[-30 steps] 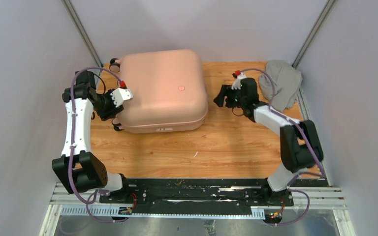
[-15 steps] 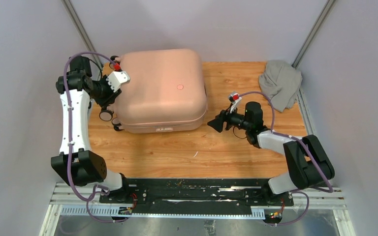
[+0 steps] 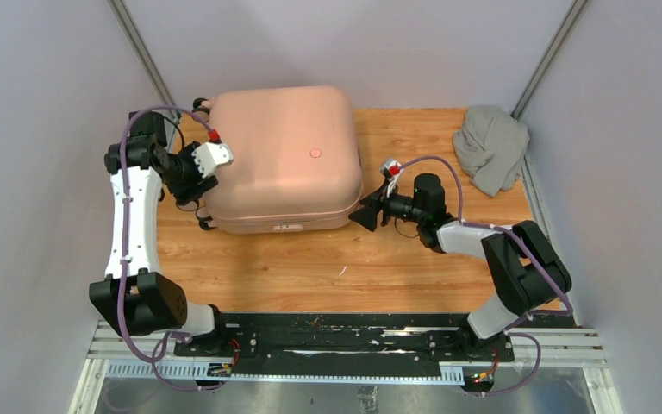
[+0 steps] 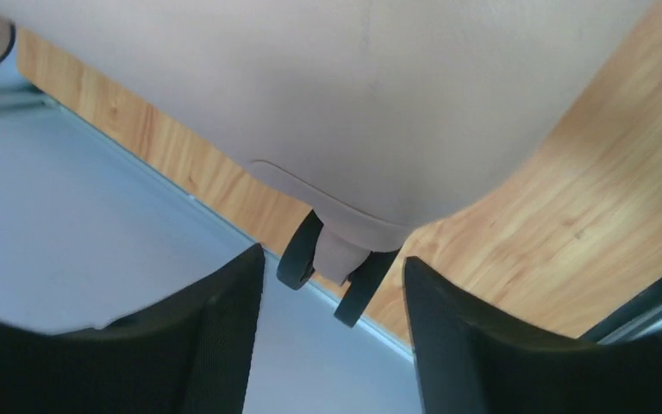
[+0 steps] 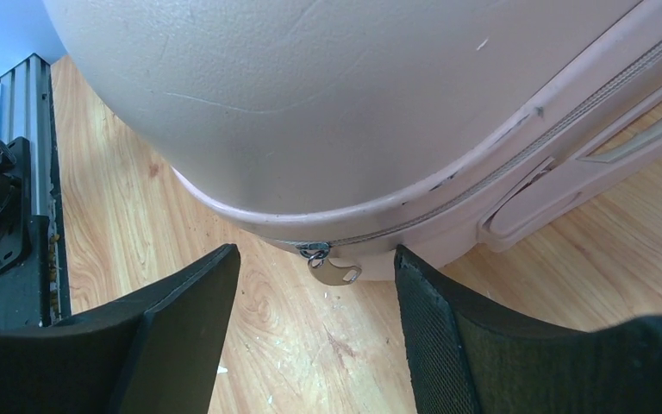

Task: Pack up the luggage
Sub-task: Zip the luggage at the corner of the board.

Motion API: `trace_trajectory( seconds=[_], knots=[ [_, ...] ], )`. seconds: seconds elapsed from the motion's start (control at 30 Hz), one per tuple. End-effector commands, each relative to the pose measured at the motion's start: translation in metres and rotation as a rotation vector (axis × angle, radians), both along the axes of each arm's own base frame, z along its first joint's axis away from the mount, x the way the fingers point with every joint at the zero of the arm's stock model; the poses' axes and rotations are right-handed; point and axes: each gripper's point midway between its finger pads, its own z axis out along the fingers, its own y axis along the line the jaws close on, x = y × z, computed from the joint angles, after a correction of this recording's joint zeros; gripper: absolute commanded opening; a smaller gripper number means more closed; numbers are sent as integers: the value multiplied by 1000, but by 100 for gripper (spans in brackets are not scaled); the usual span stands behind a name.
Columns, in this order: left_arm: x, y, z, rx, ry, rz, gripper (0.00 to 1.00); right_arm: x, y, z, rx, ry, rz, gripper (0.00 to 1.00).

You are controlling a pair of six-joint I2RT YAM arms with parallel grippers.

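Risk at the right tool was our chief finding. Its jaws stood apart, holding nothing, with the small metal zip pull just ahead at the near right corner of the luggage. We judged the pull thin and close to the shell, so the pads could close on the shell or miss.

A zip binding round that curved corner could drag the whole case. The left tool was also apart and empty, its fingers flanking a black caster wheel on the case's left side. We judged that a poor brace, since a wheel may turn or slip.

The pink luggage lay flat and shut at the back left of the wooden worktop. A grey cloth bundle lay well apart at the far right corner. Plain pale walls enclosed the cell.
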Motion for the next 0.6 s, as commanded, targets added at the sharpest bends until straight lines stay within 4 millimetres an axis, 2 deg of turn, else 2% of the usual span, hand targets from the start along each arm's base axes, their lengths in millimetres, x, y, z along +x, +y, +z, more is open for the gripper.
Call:
trace_trajectory(
  seconds=[0.0,0.07,0.13,0.27,0.43,0.5,0.57],
  knots=[
    [-17,18,-26,117,99,-75,73,-6,7,1,-29,-51,8,71],
    [-15,22,-38,130,132,-101,96,-9,3,0,-37,-53,-2,72],
    [-7,24,-46,132,158,-121,100,-11,1,-1,-50,-52,-3,72],
    [18,27,-55,109,180,-134,100,-16,-4,-4,-65,-43,-11,72],
    [24,24,-72,96,212,-197,100,-20,-9,-10,-72,-29,-30,72],
    [21,27,-81,110,241,-207,93,-19,-14,-12,-76,-27,-50,71],
    [17,30,-87,123,265,-206,78,-16,-19,-11,-70,-25,-63,72]
  ],
)
